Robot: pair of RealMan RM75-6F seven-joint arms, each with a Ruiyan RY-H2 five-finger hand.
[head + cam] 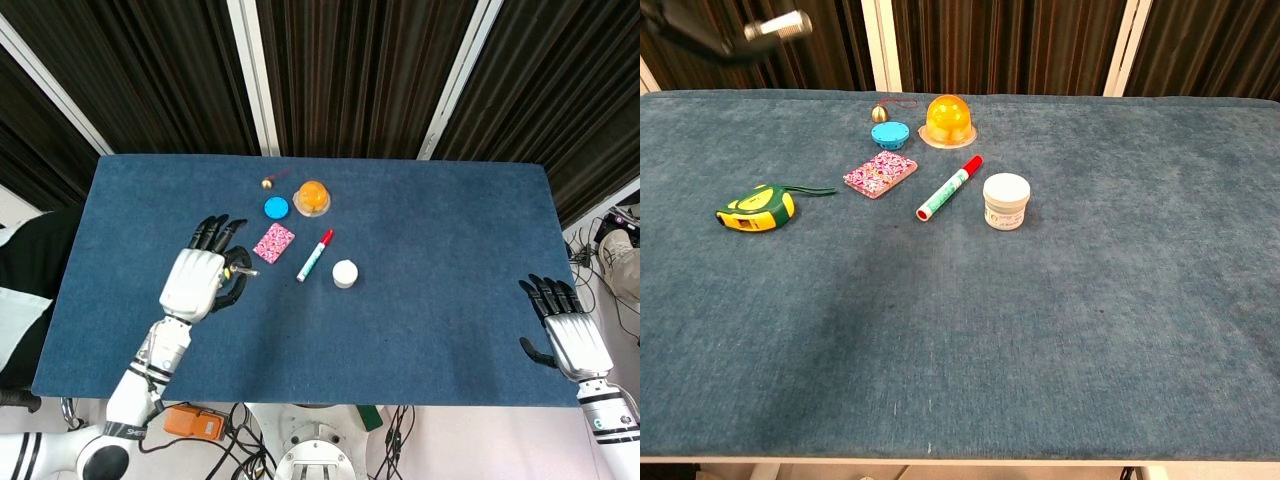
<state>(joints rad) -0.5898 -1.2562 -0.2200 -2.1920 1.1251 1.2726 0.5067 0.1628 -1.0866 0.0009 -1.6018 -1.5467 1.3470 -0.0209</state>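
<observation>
Head view shows our left hand [198, 276] spread above the green tape measure [757, 207], holding a small metal bolt-like object. Our right hand [565, 332] waits spread. Nothing else is picked up yet.

1 marker [949, 188], 1 jar [1006, 200], 1 tape measure [757, 207], 1 bell [880, 114]

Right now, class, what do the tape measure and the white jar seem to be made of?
Tape measure: probably hard plastic, its yellow and green shell smooth with a slight sheen. White jar: likely matte plastic, opaque with an even, dull lid; a printed label wraps its side.
</observation>
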